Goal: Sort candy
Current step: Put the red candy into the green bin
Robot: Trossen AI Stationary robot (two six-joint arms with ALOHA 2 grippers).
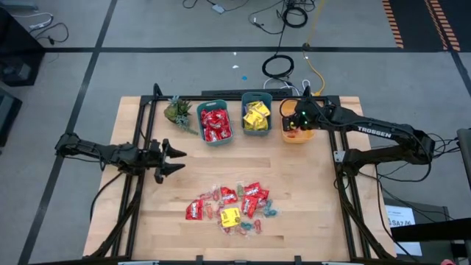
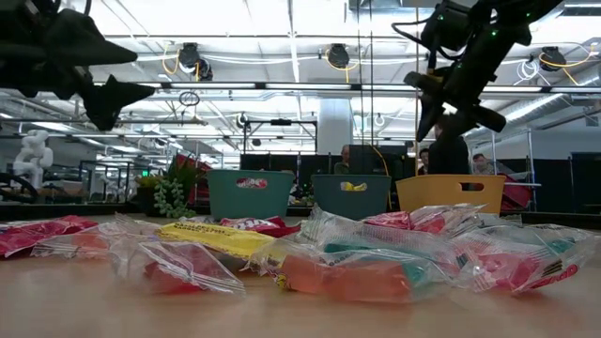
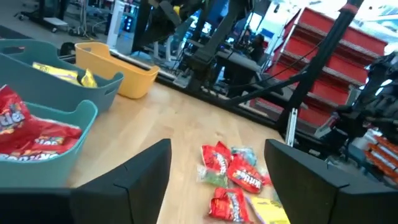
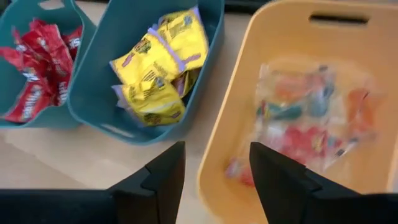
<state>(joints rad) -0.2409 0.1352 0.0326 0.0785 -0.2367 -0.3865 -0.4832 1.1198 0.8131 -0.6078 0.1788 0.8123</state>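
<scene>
Unsorted candy pile (image 1: 234, 207) sits lower centre of the high view, on bare table (image 1: 309, 221). It lies to the lower right of the left gripper (image 1: 175, 160), fingers spread wide and empty, the nearer arm. Right gripper (image 1: 296, 122) hangs over the yellow bin (image 1: 296, 135) in the upper right, fingers apart, nothing clamped. Pile spreads roughly left-right. "TROSSEN" reads on the right arm; "Skittles" reads on red packets.

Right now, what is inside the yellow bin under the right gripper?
The yellow bin holds a heap of clear-wrapped small candies with red, orange and teal pieces showing. The right gripper hangs open over its rim, holding nothing. Whatever lies beneath the heap is covered.
</scene>
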